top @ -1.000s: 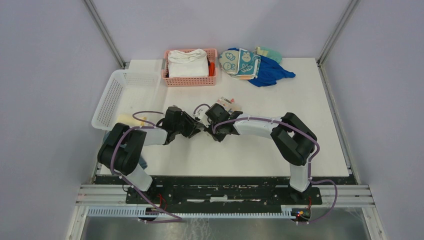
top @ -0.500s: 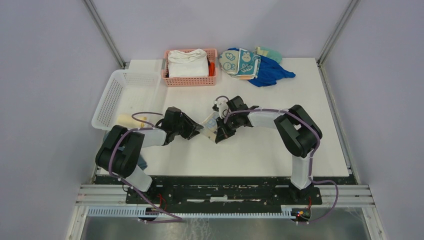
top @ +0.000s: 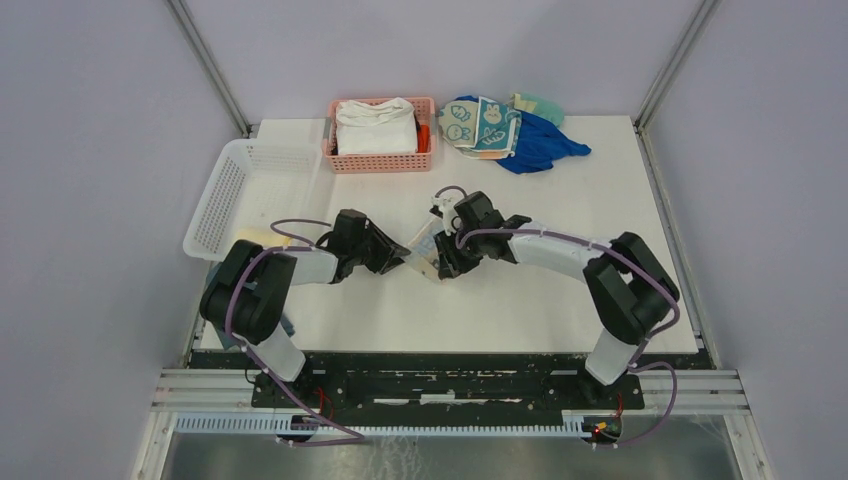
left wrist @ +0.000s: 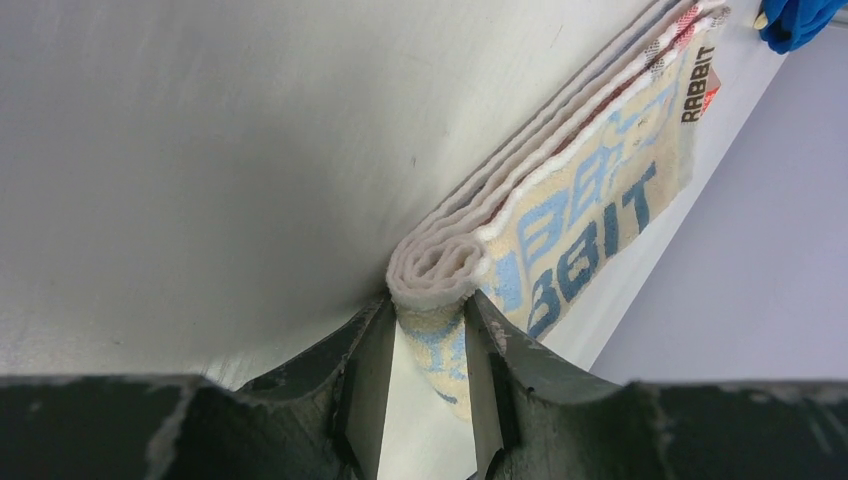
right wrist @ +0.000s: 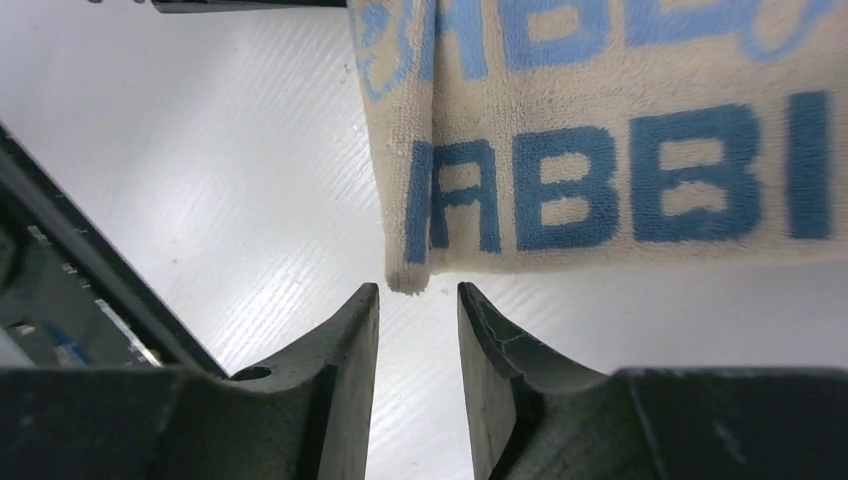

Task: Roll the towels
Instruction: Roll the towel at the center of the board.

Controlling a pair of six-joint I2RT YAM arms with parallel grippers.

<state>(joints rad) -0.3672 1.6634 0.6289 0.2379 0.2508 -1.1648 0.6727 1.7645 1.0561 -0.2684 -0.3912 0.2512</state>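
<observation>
Step in hand, my read: the very start of rolling the lettered towel (left wrist: 590, 210). It is folded into a long narrow strip and sits mid-table between the two arms; can't tell if it lies flat on the table (top: 600, 220) or is lifted a little. Left gripper (left wrist: 428, 312) pinches the strip's near end, with the layered roll bulging just above the tips and cloth squeezed between both fingers. Right gripper (right wrist: 418, 300) is spread with nothing between the fingers. A towel corner sits just past its tips, apparently not touching. In the top view both grippers are nose to nose at the towel, one from each side. Only a small roll is formed yet, at the pinched end, so this towel looks early. Next move, as a guess: the right gripper closes on that free corner or steadies the strip while the left turns the pinched end over onto itself. That calls for a tight turn and layers kept lined up, or the roll goes cone-shaped. Risk: the small roll slips from the pinch, and soft terry springs open once let go. Elsewhere, the rabbit-face cloth (top: 478, 122) lies unrolled on a blue cloth (top: 545, 145) at the far edge, well apart from the arms. The pink basket (top: 380, 165) beside it holds a thick white cloth (top: 375, 128), and the white basket (top: 215, 205) sits far left.
</observation>
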